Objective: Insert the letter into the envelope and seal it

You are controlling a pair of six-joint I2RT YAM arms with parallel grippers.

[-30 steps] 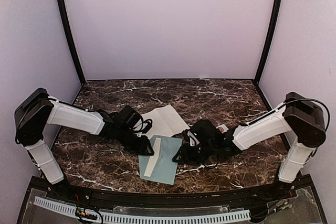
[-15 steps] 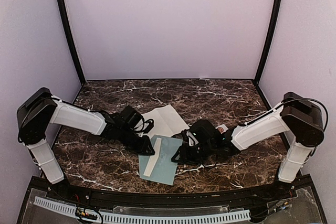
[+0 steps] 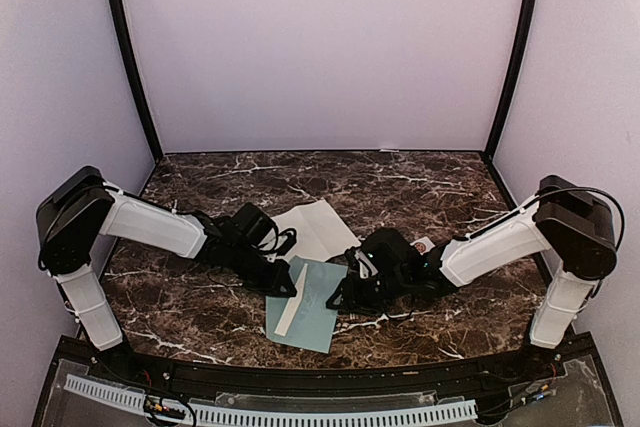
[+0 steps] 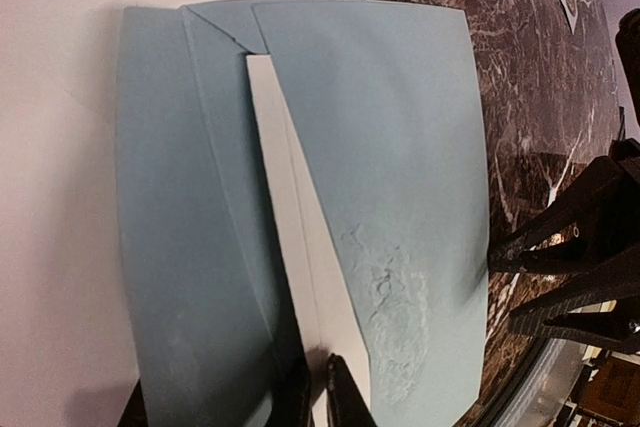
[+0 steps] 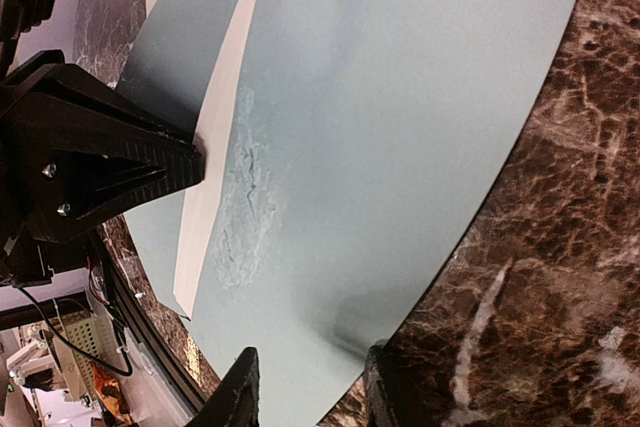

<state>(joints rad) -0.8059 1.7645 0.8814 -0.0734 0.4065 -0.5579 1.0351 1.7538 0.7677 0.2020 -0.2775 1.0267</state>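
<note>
Envelope (image 3: 310, 297) is hardly moving; task is not advancing.
Left gripper (image 4: 318, 394) is seemingly pinching its flap; right gripper (image 5: 312, 387) is hanging open.

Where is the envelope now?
In the top view, the envelope lies at the near middle of the table, between the left gripper and the right gripper, in front of a white sheet.

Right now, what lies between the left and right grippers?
The envelope with the white letter partly in it, lying on the marble table; the top external view shows it filling the gap.
</note>
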